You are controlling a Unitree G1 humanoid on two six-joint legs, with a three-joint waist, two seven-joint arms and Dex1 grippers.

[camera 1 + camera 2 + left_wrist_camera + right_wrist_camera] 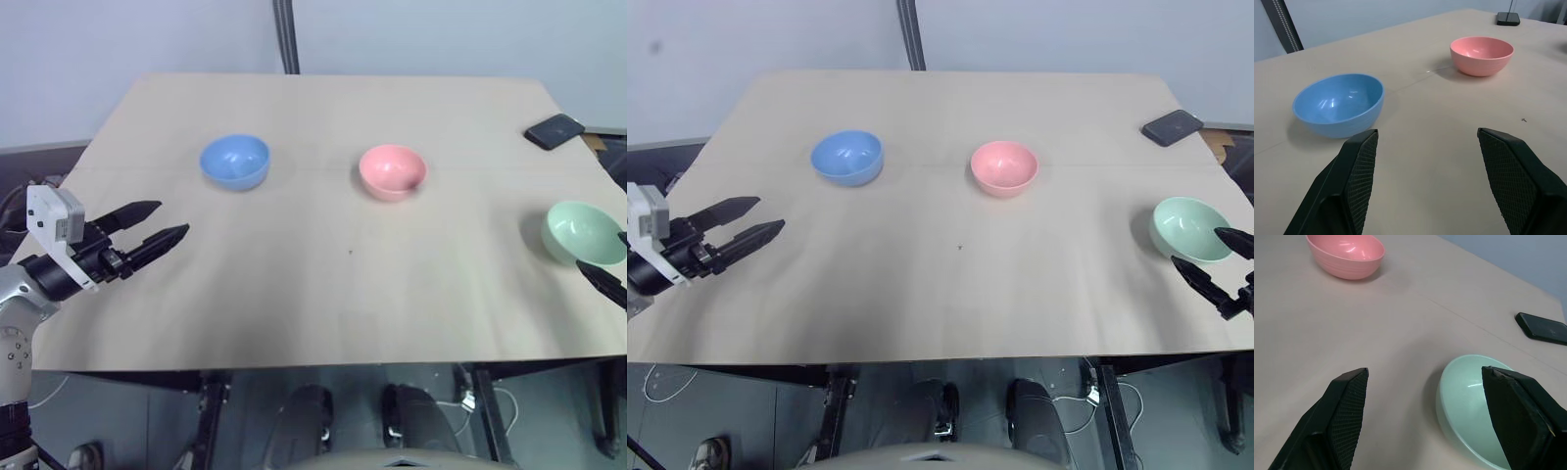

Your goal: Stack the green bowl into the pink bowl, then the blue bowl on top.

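Observation:
Three small bowls stand apart on the table. The blue bowl (235, 162) is at the back left, the pink bowl (392, 171) at the back centre, and the green bowl (1187, 228) near the right edge. My left gripper (162, 223) hovers open and empty over the left side, short of the blue bowl (1338, 104). At the right edge my right gripper (1210, 257) is open, its fingers hovering above the table short of the green bowl, holding nothing. The pink bowl (1346, 254) lies farther off.
The light wooden table (323, 294) is bare between the bowls. A black phone (554, 130) lies at the far right corner. A dark strap (286, 37) hangs on the wall behind the table's far edge.

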